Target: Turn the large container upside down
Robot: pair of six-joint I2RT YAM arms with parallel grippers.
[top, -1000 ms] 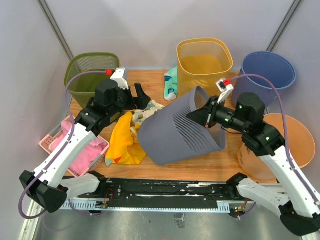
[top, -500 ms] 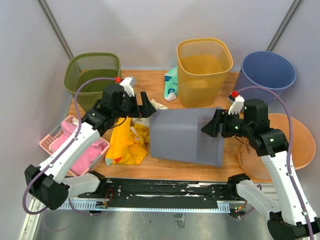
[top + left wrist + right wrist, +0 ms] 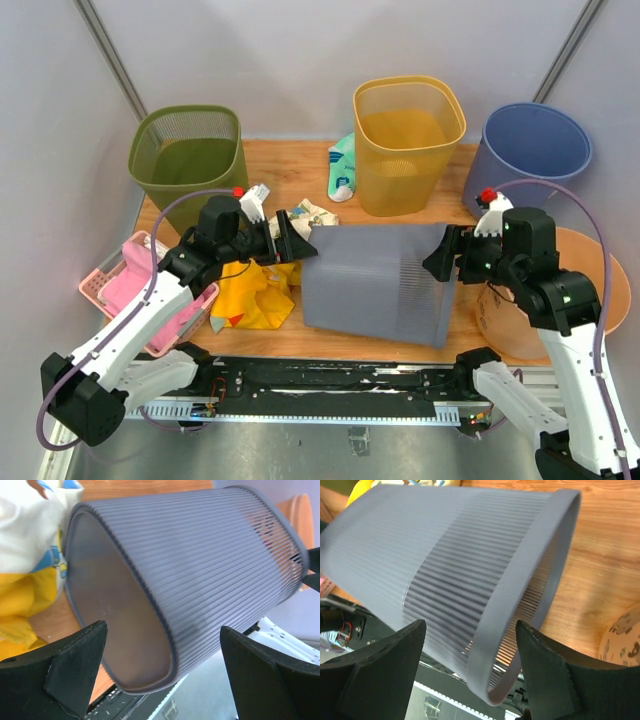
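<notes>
Container (image 3: 375,285), grey ribbed plastic, oval base

My left arm (image 3: 130,322) and right arm (image 3: 580,360) are white tubes with black joints, and a thin purple cable (image 3: 185,200) loops along each one. A small white box (image 3: 256,196) with a red tip (image 3: 238,191) sits near each wrist, and my fingers (image 3: 75,665) are big, black and pointy
</notes>
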